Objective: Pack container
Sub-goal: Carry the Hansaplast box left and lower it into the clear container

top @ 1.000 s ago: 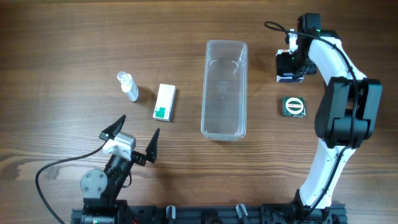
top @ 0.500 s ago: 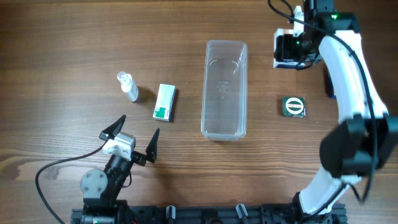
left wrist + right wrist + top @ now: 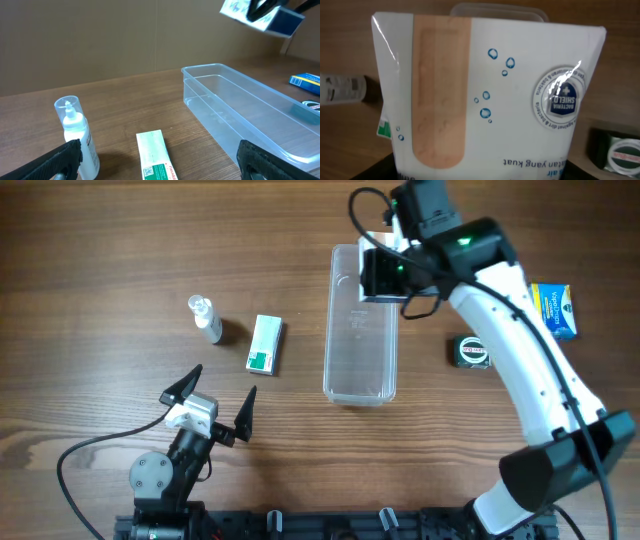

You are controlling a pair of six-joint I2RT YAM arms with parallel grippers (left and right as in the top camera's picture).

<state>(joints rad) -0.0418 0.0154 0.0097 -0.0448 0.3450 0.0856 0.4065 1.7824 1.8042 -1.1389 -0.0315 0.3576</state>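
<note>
Your container (image 3: 361, 325) stands upright on the counter (image 3: 120, 240) near its middle, with the open side facing up. Its long axis runs from top to bottom in the overhead view, so one short end points toward the arm bases and the other toward the far edge. In the left wrist view it stretches diagonally from the centre toward the lower right.

Your right pincer (image 3: 384, 270) is clenched on a white plaster box (image 3: 485, 95). It holds the box in the air above the container's far end. The box is clear of the rim and sits tilted, high in the left wrist view. It fills most of the right wrist view, with the printed plaster strip running down its face.

Your left pincer (image 3: 215, 402) is released, with its fingers (image 3: 60, 159) spread wide. It is raised near the front edge, well apart from everything.

There is one container and one small white bottle (image 3: 205, 318), which lies to the left. You can count three small boxes:
- the one being held
- a green-and-white box (image 3: 265, 344) just beside the bottle, between it and the container
- a blue box (image 3: 553, 308) to the far right

One dark green pack (image 3: 472, 350) with a round label lies right of the container, near the blue box.
</note>
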